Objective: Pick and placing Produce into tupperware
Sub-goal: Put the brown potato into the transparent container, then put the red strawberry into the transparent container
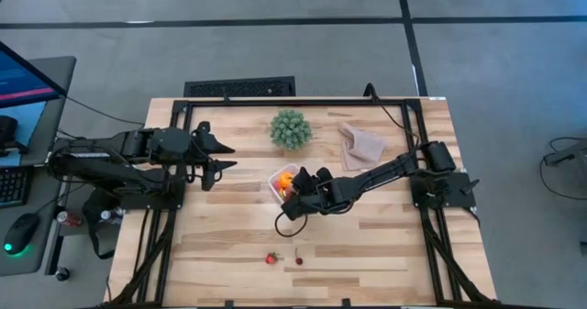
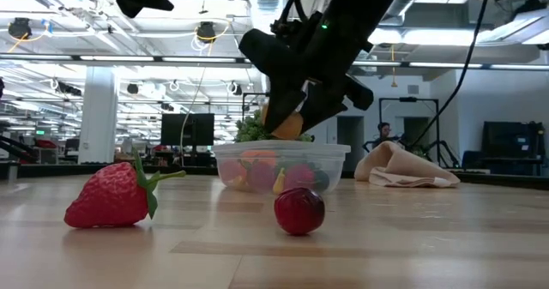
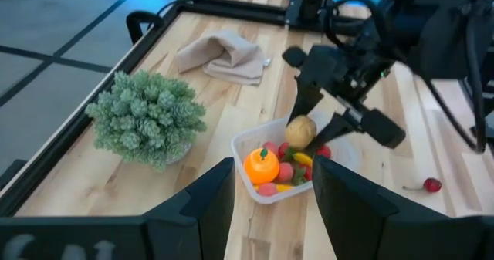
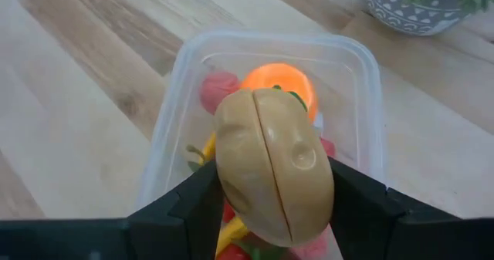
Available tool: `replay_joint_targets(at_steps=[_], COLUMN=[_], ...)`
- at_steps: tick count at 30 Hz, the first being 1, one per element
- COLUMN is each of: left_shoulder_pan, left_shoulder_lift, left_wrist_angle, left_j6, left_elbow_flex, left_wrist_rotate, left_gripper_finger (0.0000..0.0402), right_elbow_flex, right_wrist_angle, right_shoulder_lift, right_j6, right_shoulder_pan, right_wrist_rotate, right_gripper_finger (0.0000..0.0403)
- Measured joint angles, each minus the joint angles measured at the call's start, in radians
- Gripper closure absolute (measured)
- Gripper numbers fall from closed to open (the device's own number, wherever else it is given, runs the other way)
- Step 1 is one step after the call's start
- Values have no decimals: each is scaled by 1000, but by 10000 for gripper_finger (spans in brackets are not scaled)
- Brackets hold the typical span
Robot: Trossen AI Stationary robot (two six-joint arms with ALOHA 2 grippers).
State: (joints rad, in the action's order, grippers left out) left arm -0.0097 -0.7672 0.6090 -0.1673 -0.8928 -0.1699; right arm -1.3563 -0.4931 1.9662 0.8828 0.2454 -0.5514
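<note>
The right gripper (image 3: 312,129) hangs directly above the clear tupperware (image 1: 274,182), its jaws clamped on a tan toy potato (image 4: 272,165) that has not yet been released. Inside the tub already lie a toy orange (image 3: 261,166) and a jumble of small red, pink and yellow pieces, so most of the produce looks packed. Two items remain loose on the wooden table (image 1: 385,245), nearer its front edge: a toy strawberry (image 2: 111,195) and, just beside it, a small dark-red cherry (image 2: 298,211). The left gripper (image 1: 218,156) waits off to the side, well apart from the tub, jaws apart and holding nothing. A green spiky potted plant (image 1: 290,129) and a crumpled beige cloth (image 1: 361,144) sit beyond the container, clear of the path to both leftover fruits.
</note>
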Motion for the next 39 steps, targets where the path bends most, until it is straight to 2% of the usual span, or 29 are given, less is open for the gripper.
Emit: replay_joint_targets(at_steps=[10, 22, 28, 33, 39], left_shoulder_pan=[0, 0, 0, 0, 0], left_shoulder_lift=[-2, -2, -2, -2, -6], left_wrist_angle=[2, 2, 2, 2, 3], left_j6=[13, 29, 29, 28, 10], left_elbow_flex=[0, 0, 0, 0, 0], left_wrist_rotate=[0, 1, 1, 1, 2], left_gripper_finger=[237, 237, 237, 237, 237], right_elbow_flex=[0, 0, 0, -4, -10], right_wrist_angle=[-1, -1, -1, 1, -4], right_shoulder_lift=[-1, -1, -1, -39, -139], right_j6=[-1, -2, -1, -28, -145], right_shoulder_pan=[-19, -25, -25, -17, 1], right_wrist_rotate=[16, 31, 31, 28, 2], right_gripper_finger=[194, 203, 188, 179, 183])
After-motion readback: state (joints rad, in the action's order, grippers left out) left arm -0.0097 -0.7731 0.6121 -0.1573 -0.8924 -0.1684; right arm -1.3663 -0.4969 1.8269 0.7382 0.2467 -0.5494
